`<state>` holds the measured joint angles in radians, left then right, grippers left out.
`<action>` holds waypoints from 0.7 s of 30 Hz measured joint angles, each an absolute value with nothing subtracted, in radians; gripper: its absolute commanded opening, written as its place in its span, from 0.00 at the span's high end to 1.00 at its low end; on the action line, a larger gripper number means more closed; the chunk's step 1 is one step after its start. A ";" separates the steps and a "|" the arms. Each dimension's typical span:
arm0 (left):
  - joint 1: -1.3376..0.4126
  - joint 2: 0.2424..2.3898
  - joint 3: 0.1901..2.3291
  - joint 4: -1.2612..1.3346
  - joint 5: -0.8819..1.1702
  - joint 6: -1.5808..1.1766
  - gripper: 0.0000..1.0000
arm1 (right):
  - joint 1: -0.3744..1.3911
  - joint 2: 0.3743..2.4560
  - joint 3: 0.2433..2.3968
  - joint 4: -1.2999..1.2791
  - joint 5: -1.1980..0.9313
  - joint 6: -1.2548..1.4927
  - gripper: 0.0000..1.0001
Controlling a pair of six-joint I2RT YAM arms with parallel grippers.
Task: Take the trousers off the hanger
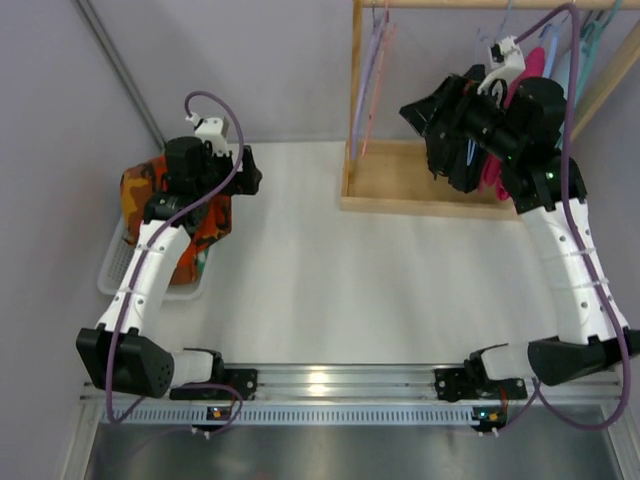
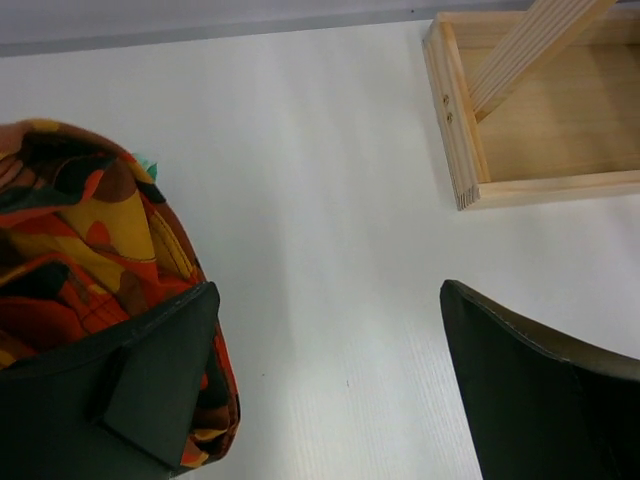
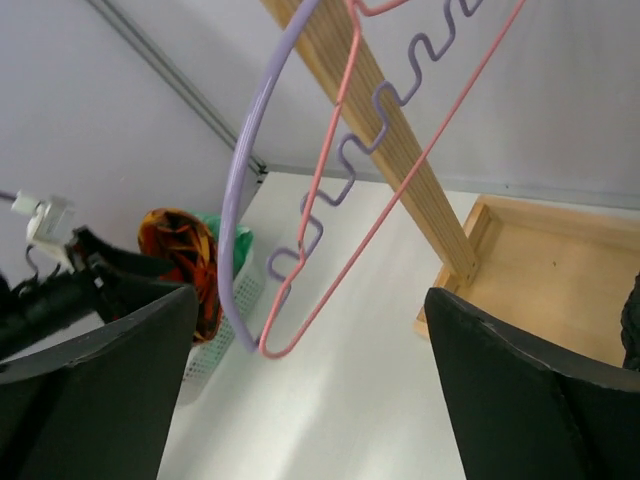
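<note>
Orange, red and black patterned trousers (image 1: 145,195) lie bunched in a white mesh basket (image 1: 115,272) at the left. They also show in the left wrist view (image 2: 70,250) and the right wrist view (image 3: 180,250). My left gripper (image 1: 248,170) hovers just right of them, open and empty (image 2: 330,290). My right gripper (image 1: 420,110) is raised by the wooden rack, open and empty (image 3: 310,290). It faces an empty purple hanger (image 3: 240,200) and an empty pink hanger (image 3: 330,170). A dark garment (image 1: 447,165) hangs under my right wrist.
The wooden rack has a tray base (image 1: 400,180) and an upright post (image 1: 355,80) at its left end. Several more hangers (image 1: 590,30) and a pink item (image 1: 495,175) hang at its right end. Grey walls close in the left and the back.
</note>
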<state>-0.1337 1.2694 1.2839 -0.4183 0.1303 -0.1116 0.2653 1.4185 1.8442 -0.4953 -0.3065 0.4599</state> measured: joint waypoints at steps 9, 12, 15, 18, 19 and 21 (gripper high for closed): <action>-0.245 1.386 1.375 -0.437 0.098 -0.052 0.02 | 0.265 1.029 1.359 -0.458 -0.388 0.323 0.01; -0.319 1.413 1.384 -0.439 0.063 -0.038 0.02 | 0.265 0.912 1.223 -0.474 -0.414 0.266 0.01; -0.377 1.434 1.386 -0.442 0.045 -0.030 0.02 | 0.265 0.827 1.128 -0.485 -0.428 0.220 0.00; -0.424 1.454 1.385 -0.446 0.016 -0.027 0.02 | 0.265 0.759 1.037 -0.499 -0.436 0.172 0.01; -0.435 1.458 1.385 -0.448 0.008 -0.027 0.02 | 0.265 0.744 1.009 -0.505 -0.437 0.158 0.01; -0.454 1.463 1.381 -0.449 -0.007 -0.028 0.02 | 0.265 0.719 0.961 -0.514 -0.438 0.133 0.01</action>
<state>-0.4538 1.4628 1.3808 -0.4488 -0.0067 -0.0277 0.2653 0.7185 0.9607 -0.5137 -0.4377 0.1329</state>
